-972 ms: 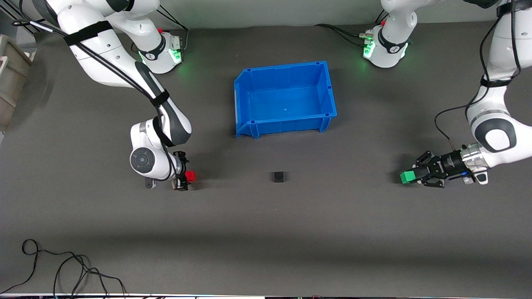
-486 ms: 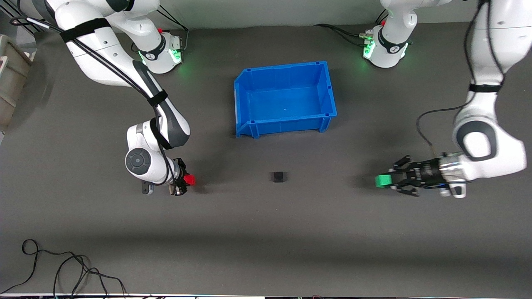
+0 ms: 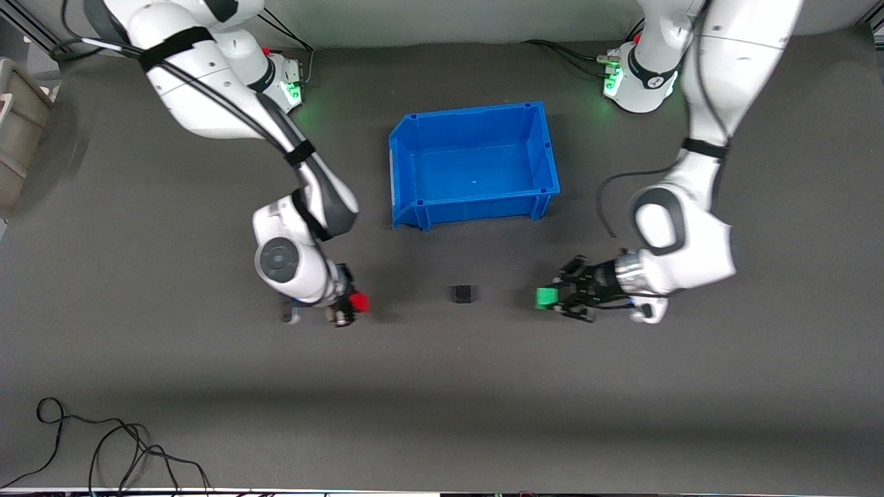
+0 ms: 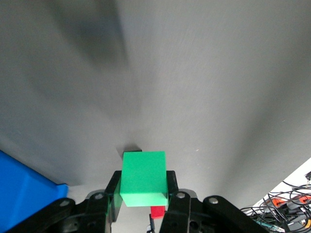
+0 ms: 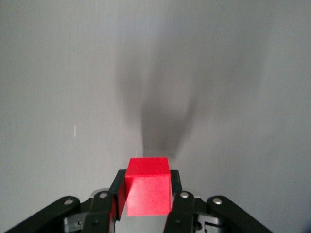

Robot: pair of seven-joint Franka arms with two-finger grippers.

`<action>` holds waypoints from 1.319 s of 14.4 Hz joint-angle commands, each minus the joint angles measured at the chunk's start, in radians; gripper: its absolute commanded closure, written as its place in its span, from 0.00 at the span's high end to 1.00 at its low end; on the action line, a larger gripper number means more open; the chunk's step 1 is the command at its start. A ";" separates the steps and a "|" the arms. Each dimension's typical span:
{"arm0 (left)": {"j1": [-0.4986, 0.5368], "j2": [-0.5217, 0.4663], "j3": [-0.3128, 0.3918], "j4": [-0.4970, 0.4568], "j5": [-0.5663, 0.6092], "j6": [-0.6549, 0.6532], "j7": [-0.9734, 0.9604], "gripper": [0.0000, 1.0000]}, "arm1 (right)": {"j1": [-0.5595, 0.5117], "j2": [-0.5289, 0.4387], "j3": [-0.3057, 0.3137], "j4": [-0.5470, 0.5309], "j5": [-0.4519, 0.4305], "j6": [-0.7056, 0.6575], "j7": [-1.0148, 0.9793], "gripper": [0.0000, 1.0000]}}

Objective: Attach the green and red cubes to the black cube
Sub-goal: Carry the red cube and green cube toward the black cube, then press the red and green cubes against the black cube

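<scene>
The black cube (image 3: 463, 295) sits on the dark table, nearer to the front camera than the blue bin. My left gripper (image 3: 552, 299) is shut on the green cube (image 3: 545, 297), held low beside the black cube toward the left arm's end. In the left wrist view the green cube (image 4: 143, 178) sits between the fingers, with the black cube (image 4: 132, 147) just past it and the red cube (image 4: 157, 211) showing below it. My right gripper (image 3: 351, 304) is shut on the red cube (image 3: 358, 301), held low toward the right arm's end. The red cube (image 5: 147, 192) fills its jaws.
The blue bin (image 3: 413, 181) stands open and empty between the two arm bases. A loose black cable (image 3: 103, 449) lies near the table's front edge at the right arm's end. A grey box (image 3: 17, 124) stands off the table at that end.
Both arms have swung toward the black cube, carrying their cubes. The left gripper moved much farther in with the green cube; the right gripper moved a shorter way with the red one.
</scene>
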 commanded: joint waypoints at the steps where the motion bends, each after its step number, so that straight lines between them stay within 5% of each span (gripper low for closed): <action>1: -0.085 0.043 0.021 0.010 -0.076 0.081 -0.022 0.25 | 0.055 0.129 0.005 0.173 0.017 -0.003 0.091 0.03; 10: -0.180 0.207 -0.014 0.145 -0.118 0.220 -0.100 0.25 | 0.117 0.246 0.028 0.299 0.017 0.059 0.225 0.03; 19: -0.205 0.234 -0.017 0.165 -0.118 0.240 -0.123 0.25 | 0.154 0.246 0.056 0.316 0.018 0.060 0.315 0.03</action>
